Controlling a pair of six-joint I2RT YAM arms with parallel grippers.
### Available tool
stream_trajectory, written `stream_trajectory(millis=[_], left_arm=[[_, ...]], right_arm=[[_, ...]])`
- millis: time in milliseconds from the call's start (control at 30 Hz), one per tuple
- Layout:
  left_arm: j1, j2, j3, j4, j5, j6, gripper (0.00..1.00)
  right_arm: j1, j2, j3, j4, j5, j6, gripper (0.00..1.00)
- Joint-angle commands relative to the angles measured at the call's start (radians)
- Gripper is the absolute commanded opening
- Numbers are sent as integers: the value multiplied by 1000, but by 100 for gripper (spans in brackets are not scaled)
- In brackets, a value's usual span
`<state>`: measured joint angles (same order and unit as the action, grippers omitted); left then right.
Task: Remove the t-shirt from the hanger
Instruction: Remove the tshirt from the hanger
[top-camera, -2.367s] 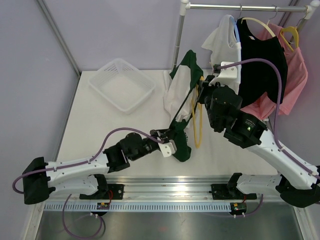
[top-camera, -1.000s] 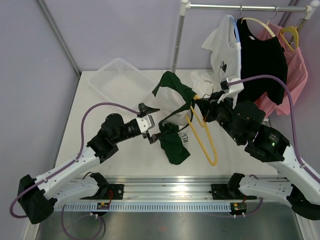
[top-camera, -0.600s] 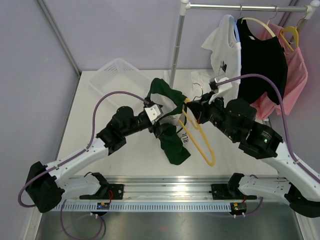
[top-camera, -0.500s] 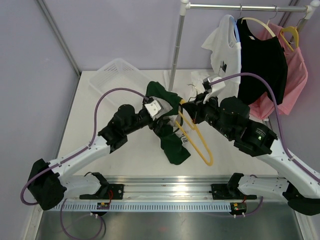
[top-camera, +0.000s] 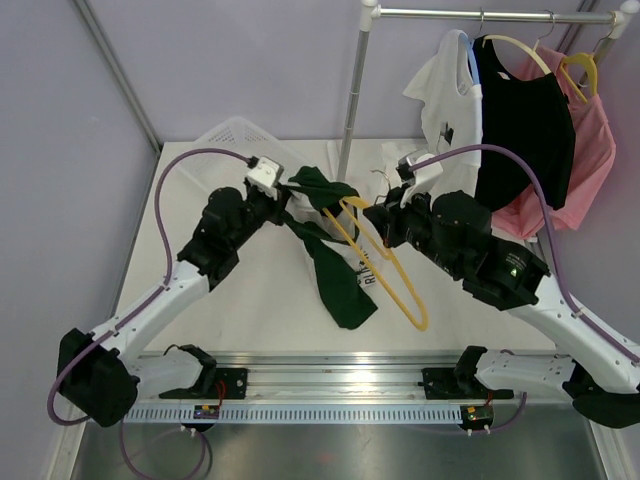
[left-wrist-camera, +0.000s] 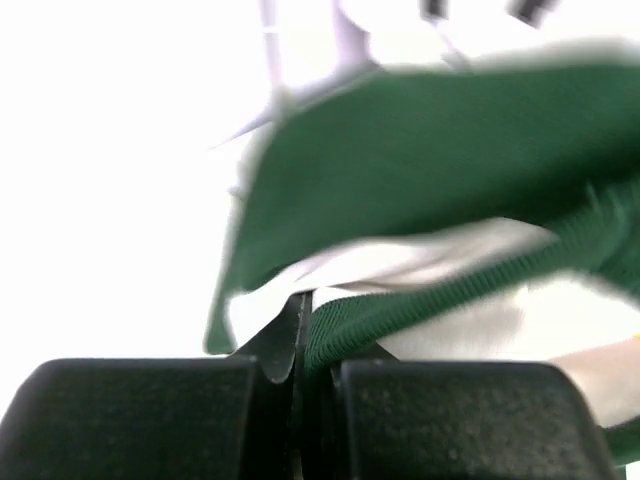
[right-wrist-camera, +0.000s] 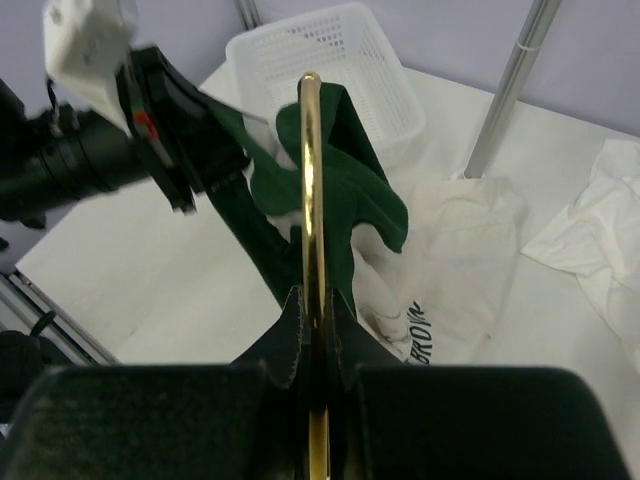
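Note:
The green and white t-shirt trails from the left gripper down onto the table, its upper part still draped near the end of the yellow hanger. My left gripper is shut on the shirt's green ribbed edge. My right gripper is shut on the yellow hanger, which sticks out straight ahead in the right wrist view with green fabric around its far end. The hanger's lower arm slopes toward the table front.
A white plastic basket stands at the back left behind the left gripper. A clothes rail at the back right holds white, black and pink shirts on hangers. Its upright pole stands just behind the shirt. White cloth lies by the pole.
My left gripper has pulled the shirt's edge up and to the left, toward the basket. The shirt has slid along the hanger. My right gripper has shifted left with the hanger.

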<state>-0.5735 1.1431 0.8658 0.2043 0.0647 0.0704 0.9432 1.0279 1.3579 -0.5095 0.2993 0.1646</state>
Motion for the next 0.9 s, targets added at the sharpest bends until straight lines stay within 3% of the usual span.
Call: stream_trajectory(millis=[0, 133, 200, 333, 533, 867], left_arm=[[124, -13, 116, -40, -56, -158, 0], [302, 18, 157, -82, 7, -269, 0], [326, 44, 177, -97, 27, -285, 0], [330, 90, 217, -158, 32, -290, 0], [313, 162, 281, -230, 84, -253, 0], [225, 251, 371, -345, -55, -189, 0]], right_arm=[[-3, 20, 59, -35, 23, -51, 0], [-3, 20, 43, -78, -9, -80, 0], [-3, -2, 29, -64, -11, -85, 0], [-3, -81, -8, 12, -5, -71, 0], [-3, -253, -111, 158, 191, -28, 0], [-3, -382, -207, 288, 227, -22, 0]])
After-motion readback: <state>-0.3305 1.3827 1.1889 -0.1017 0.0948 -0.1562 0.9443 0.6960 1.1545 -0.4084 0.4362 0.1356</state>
